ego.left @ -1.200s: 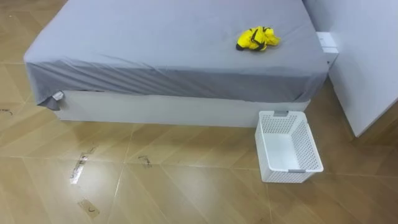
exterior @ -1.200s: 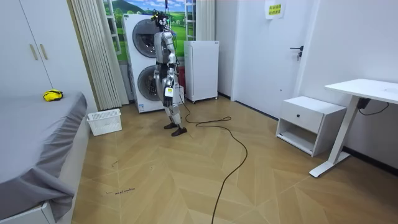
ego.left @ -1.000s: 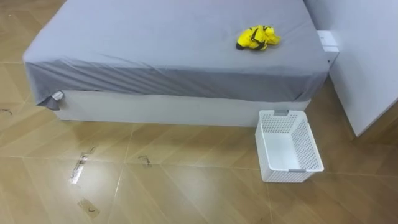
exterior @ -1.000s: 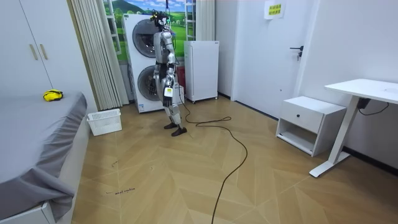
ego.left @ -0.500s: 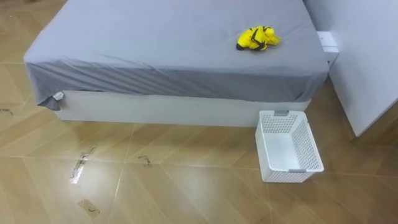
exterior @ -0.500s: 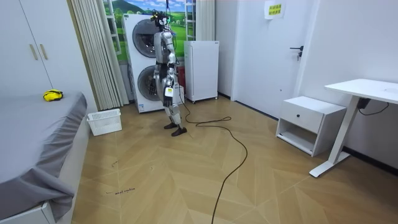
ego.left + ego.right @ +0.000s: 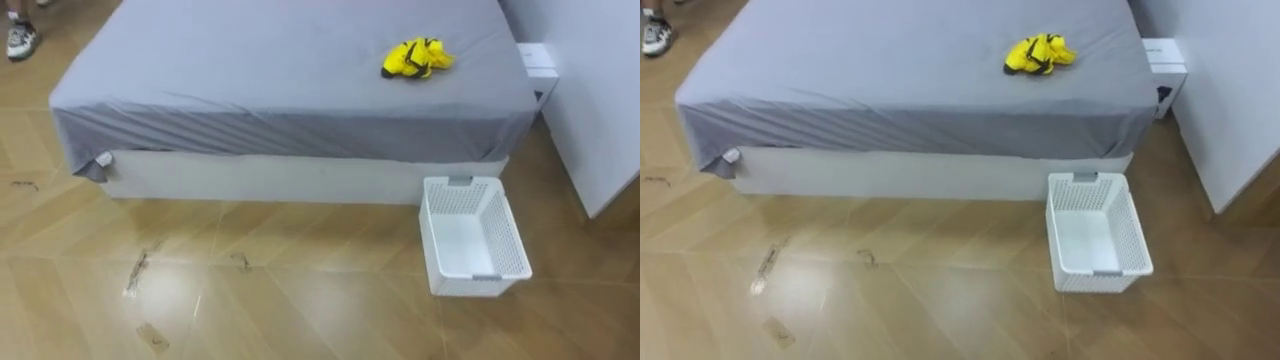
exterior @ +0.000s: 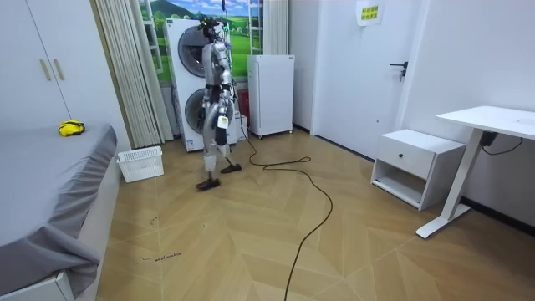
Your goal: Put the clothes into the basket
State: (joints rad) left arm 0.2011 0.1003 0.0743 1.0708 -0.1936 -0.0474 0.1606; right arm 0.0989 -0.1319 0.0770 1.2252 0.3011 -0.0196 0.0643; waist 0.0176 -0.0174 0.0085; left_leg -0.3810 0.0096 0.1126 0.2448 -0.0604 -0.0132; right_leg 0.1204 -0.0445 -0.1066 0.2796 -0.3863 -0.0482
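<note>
At the far left, a person's white sneaker (image 7: 20, 40) is showing on the wooden parquet floor (image 7: 250, 300) past the bed's corner. The wide bed with a grey fitted sheet (image 7: 280, 70) is stretching across the view ahead of the robot. The crumpled yellow clothes with black trim (image 7: 415, 58) are lying on the sheet near its right edge, well apart from the fingers and out ahead of them. Further right and lower, the white perforated plastic basket (image 7: 508, 232) is sitting empty on the floor, just beside the bed's side. A small white box (image 7: 538, 60) is sitting beside the bed's far right corner.

In the room view the robot is facing the bed, well apart from it, with one foot ahead of the other. Its left hand (image 8: 220, 125) and right hand (image 8: 209, 125) are hanging by its hips, holding nothing. The fingers of the left hand are open; how those of the right hand are set cannot be told.
</note>
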